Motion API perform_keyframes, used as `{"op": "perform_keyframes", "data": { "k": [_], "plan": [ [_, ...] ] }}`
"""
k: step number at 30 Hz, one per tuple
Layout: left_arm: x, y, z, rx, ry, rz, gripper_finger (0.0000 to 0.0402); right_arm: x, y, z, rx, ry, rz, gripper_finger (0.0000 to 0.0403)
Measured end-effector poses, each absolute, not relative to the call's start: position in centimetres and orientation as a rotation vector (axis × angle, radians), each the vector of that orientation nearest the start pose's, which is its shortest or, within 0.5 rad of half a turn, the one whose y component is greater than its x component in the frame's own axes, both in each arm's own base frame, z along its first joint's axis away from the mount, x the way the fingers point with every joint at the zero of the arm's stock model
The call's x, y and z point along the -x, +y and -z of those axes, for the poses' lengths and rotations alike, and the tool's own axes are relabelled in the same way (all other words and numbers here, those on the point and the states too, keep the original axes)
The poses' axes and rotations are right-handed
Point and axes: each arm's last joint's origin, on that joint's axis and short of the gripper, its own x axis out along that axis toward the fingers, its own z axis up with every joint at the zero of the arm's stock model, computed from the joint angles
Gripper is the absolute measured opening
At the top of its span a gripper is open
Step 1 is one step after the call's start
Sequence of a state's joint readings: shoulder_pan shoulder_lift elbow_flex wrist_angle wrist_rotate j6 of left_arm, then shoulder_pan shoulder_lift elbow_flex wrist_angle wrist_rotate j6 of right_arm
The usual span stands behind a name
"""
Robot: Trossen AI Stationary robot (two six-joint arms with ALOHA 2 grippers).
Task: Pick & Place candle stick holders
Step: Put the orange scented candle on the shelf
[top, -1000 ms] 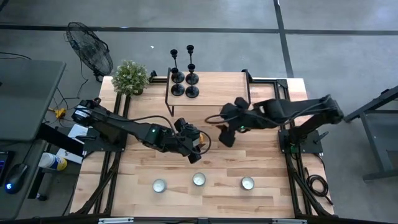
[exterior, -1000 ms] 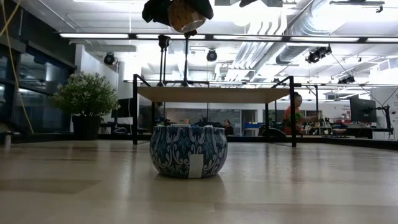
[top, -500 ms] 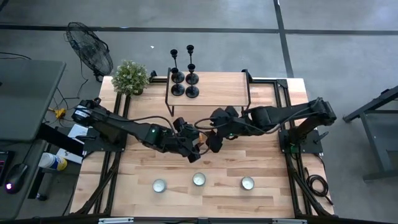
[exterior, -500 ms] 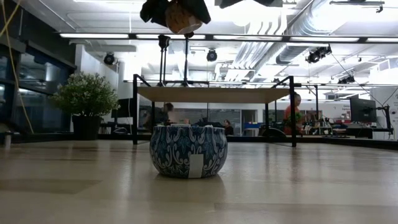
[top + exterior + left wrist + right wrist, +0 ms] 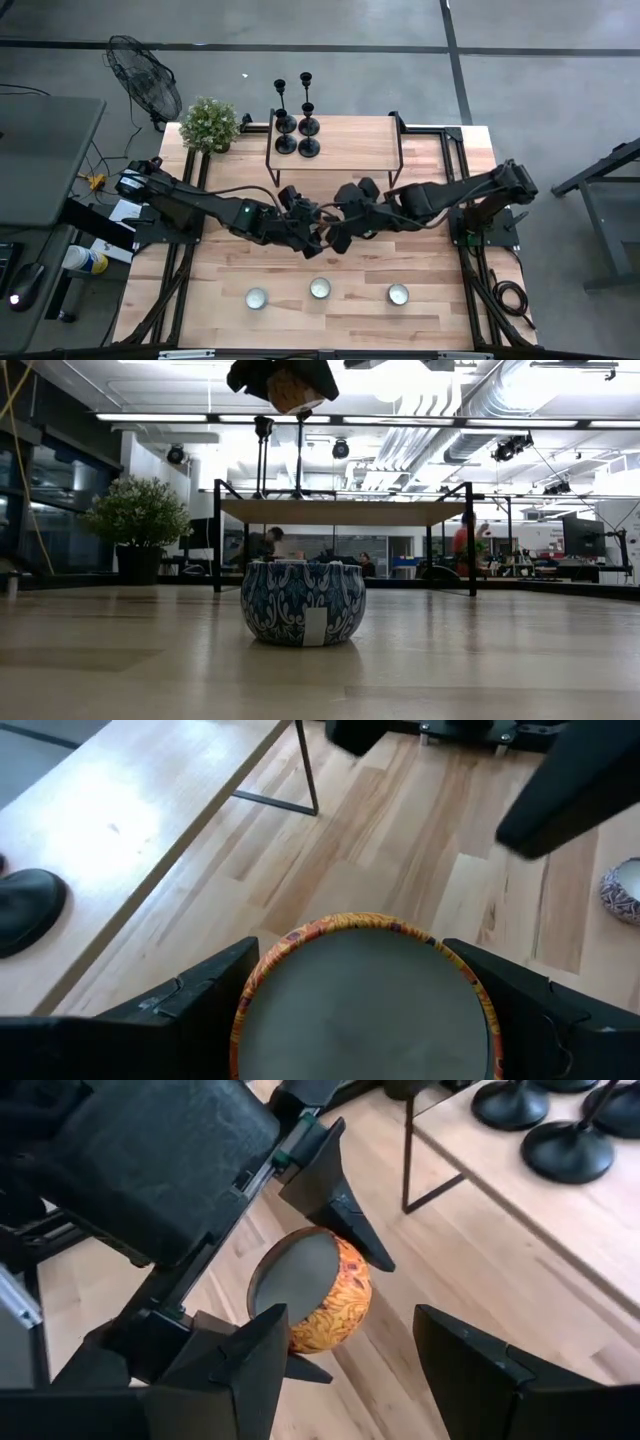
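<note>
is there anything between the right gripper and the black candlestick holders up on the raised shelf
No. The right gripper, open, faces the left gripper, which holds an orange patterned candle tin off to one side. The candlestick holders stand beyond, on the shelf.

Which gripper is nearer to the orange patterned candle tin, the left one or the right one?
Left. The left gripper holds the orange patterned candle tin between its jaws; the right gripper, jaws open, is close beside it, not touching.
</note>
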State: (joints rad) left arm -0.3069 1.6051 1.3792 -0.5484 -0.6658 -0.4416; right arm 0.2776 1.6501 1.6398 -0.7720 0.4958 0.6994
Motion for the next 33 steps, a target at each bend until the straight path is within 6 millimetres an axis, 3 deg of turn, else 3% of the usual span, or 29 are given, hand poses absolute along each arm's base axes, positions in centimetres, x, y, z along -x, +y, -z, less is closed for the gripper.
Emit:
{"op": "perform_keyframes", "data": {
  "k": [10,14,20,28,33],
  "plan": [
    [-33.5,-8.7,-30.8,0.025,0.584,-0.507,0.0303,-32.7,9.3,-35.8,-0.326,0.607,0.561,0.0208],
    [-33.5,-8.6,-30.8,0.02,0.578,-0.52,0.0303,-32.1,10.6,-36.1,-0.278,0.603,0.529,0.0208],
    [-33.5,-8.6,-30.9,0.02,0.568,-0.529,0.0303,-32.4,12.5,-35.9,-0.21,0.56,0.489,0.0208],
    [-33.6,-8.6,-31.0,0.03,0.552,-0.528,0.0303,-34.9,12.1,-34.1,-0.192,0.557,0.504,0.0208],
    [-33.6,-8.7,-31.0,0.019,0.555,-0.527,0.0303,-35.1,11.6,-34.2,-0.189,0.53,0.549,0.0208]
  ]
}}
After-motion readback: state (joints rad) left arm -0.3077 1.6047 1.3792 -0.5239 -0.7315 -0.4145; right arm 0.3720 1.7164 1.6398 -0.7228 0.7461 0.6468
